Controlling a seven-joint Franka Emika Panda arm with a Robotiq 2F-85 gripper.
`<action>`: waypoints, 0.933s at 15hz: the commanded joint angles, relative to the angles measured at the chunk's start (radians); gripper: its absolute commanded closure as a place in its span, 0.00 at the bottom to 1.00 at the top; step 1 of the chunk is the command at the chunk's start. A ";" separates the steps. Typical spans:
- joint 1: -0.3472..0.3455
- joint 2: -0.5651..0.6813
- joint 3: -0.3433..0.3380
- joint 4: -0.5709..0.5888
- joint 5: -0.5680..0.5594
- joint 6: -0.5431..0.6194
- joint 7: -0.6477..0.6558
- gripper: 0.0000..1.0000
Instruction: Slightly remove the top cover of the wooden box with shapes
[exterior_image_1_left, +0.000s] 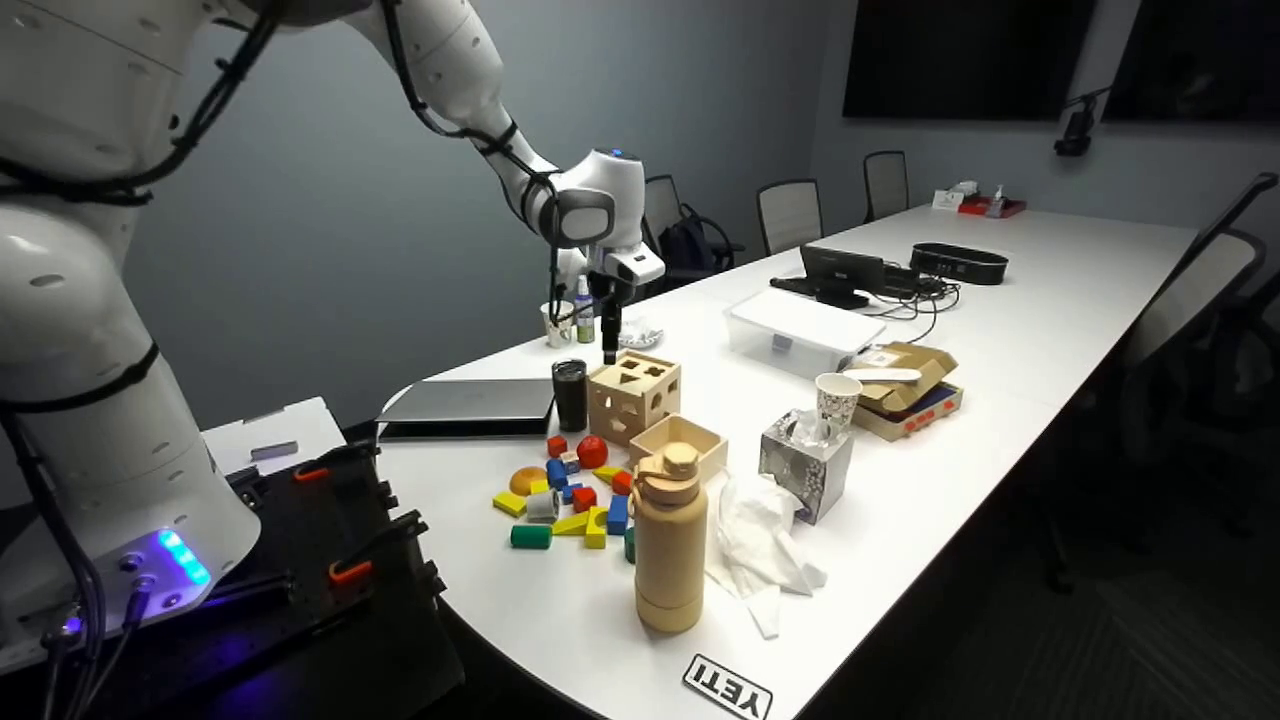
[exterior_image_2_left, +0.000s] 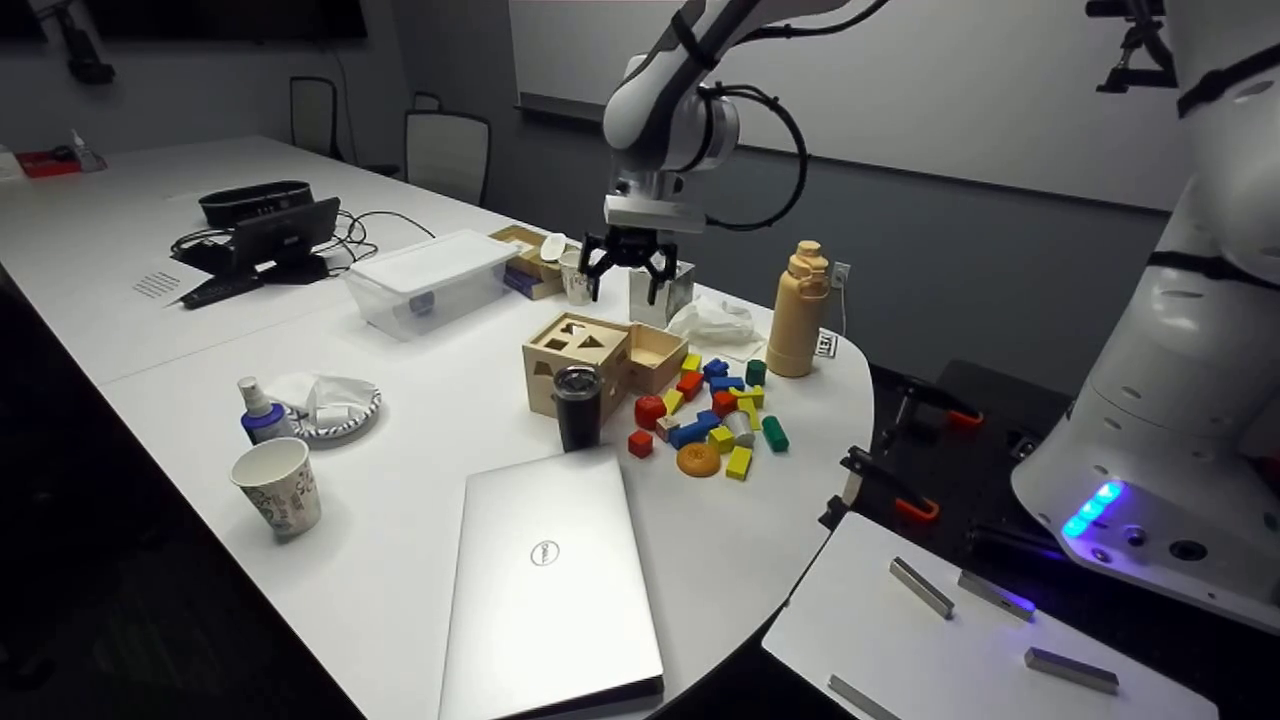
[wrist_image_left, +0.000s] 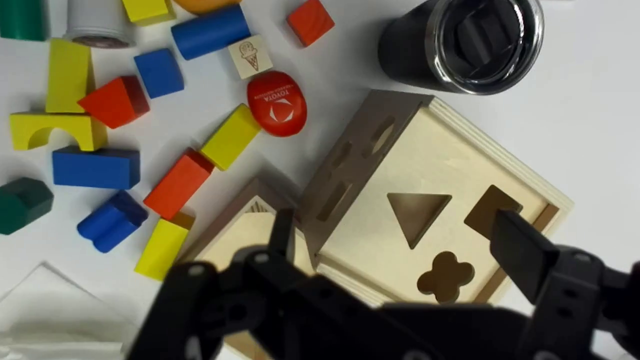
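The wooden box with shapes stands upright on the white table, also in an exterior view and the wrist view. Its top cover lies flat between raised side rails, with triangle, square and clover cutouts. A narrow brown gap shows along one edge of the cover, at the lower right in the wrist view. The cover also shows in both exterior views. My gripper is open and empty above the box; its right finger overlaps the square hole in view. It shows in both exterior views.
A black tumbler stands close beside the box. An open wooden tray touches or nearly touches another side. Coloured blocks, a laptop, a tan bottle, a tissue box and a plastic bin surround it.
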 joint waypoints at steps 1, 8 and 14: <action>0.019 0.110 -0.017 0.131 0.039 -0.038 0.010 0.00; 0.024 0.235 -0.024 0.252 0.059 -0.108 0.028 0.00; 0.047 0.300 -0.057 0.315 0.042 -0.171 0.076 0.00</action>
